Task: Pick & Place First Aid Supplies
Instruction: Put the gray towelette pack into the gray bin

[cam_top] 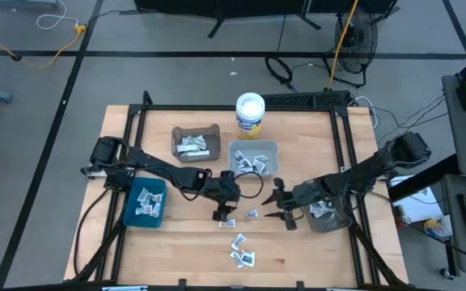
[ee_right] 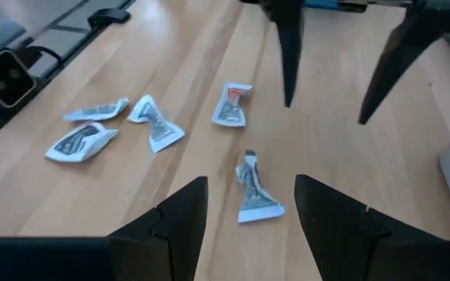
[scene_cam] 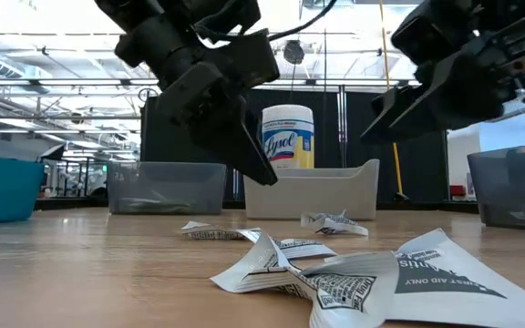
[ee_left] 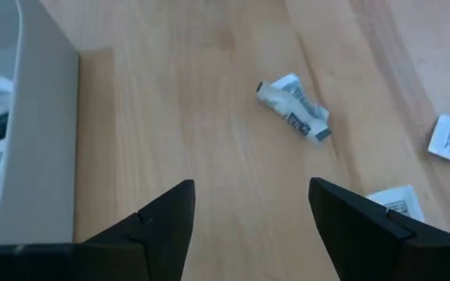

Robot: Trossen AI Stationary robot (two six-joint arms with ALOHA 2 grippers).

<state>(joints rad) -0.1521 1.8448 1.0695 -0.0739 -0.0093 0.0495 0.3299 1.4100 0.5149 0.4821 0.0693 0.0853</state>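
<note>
Looking straight down, the high view shows the left gripper (cam_top: 224, 212) and the right gripper (cam_top: 284, 212) both low over the middle of the pale wooden table (cam_top: 184, 259), with small white printed first aid packets (cam_top: 243, 250) scattered loose between them and toward the near edge. More packets lie in the teal plastic bin (cam_top: 146, 201), the brown bin (cam_top: 196, 142), the light grey bin (cam_top: 254, 157) and the dark grey bin (cam_top: 328, 214).

At table height, the white round tub (scene_cam: 287, 137) reads "Lysol"; the nearest crumpled packet (scene_cam: 445, 273) reads "FIRST AID ONLY".

From the left wrist, the left fingers (ee_left: 162, 226) stand wide apart, empty, above bare wood near a rolled packet (ee_left: 294, 108).

From the right wrist, the right fingers (ee_right: 174, 222) are spread, holding nothing, a twisted packet (ee_right: 252, 193) just beyond them.
</note>
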